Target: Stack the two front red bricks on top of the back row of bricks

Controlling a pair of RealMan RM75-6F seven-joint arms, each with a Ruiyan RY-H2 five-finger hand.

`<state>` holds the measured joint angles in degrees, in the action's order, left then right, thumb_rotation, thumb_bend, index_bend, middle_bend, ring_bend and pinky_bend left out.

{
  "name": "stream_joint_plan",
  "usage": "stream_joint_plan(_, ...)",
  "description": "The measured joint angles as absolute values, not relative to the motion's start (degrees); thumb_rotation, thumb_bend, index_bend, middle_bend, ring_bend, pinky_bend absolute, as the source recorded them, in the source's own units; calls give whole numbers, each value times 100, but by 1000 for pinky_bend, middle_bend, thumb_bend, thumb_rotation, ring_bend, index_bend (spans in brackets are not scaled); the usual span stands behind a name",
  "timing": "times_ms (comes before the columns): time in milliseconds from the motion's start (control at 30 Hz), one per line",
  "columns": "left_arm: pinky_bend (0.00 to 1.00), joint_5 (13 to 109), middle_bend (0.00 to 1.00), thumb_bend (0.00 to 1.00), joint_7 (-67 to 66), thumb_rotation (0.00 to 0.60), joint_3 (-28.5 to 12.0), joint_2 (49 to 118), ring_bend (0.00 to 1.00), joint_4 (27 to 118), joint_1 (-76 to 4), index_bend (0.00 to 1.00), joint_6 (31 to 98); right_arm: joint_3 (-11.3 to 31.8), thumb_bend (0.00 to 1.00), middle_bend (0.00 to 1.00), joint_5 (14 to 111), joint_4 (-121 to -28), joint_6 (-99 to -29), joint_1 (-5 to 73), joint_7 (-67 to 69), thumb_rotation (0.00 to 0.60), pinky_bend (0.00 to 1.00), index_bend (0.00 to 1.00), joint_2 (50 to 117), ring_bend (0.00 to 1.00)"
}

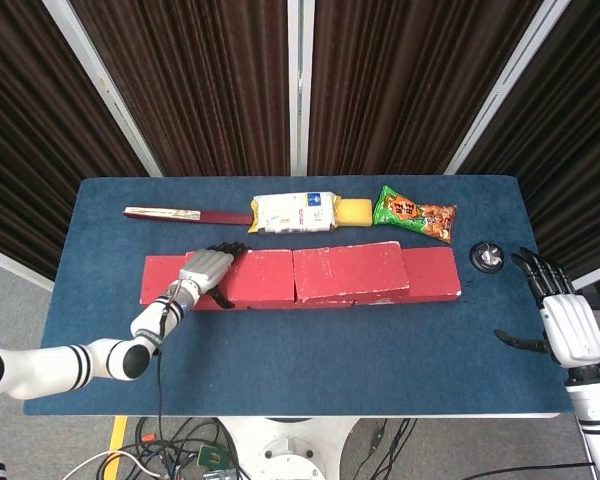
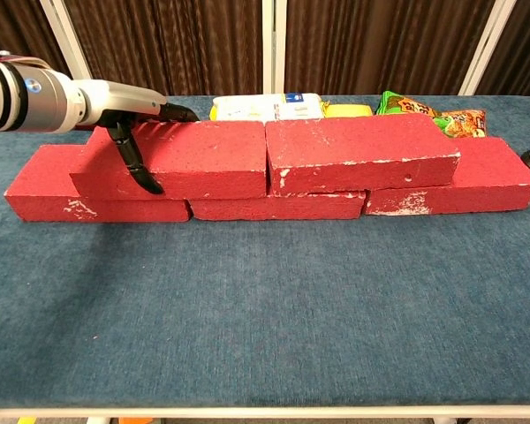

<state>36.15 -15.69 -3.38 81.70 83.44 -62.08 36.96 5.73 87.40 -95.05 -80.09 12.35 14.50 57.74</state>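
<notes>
On the blue, carpet-textured counter, rough red bricks with chipped white scuffs form a low wall. Two top bricks, left and right, lie end to end upon the bottom row. At 9 o'clock of the wall, the left robot hand grasps the left top brick, thumb down its front face and fingers over its top. At 3 o'clock, the right robot hand hangs released off the counter's edge, fingers apart. Bare cloth lies wide toward 6 o'clock.
</notes>
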Motion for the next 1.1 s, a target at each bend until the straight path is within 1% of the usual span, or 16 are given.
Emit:
stream_joint_plan(333, 121, 3649, 0, 126, -1604, 600, -347, 8201, 0, 8334, -6208, 0, 3797, 571, 0, 0, 8721, -9483, -7981, 1238, 1485, 600, 0, 0, 5774, 0)
stream_joint_plan(667, 120, 3584, 0, 126, -1633, 600, -336, 8149, 0, 8397, -6251, 0, 3736, 575, 0, 0, 8725, -9496, -7987, 1237, 1481, 600, 0, 0, 5769, 0)
stream_joint_plan(1100, 78, 3623, 0, 126, -1553, 600, -343, 8152, 0, 8366, -6231, 0, 3689, 572, 0, 0, 8722, -9497, -7986, 1230, 1502, 600, 0, 0, 5760, 0)
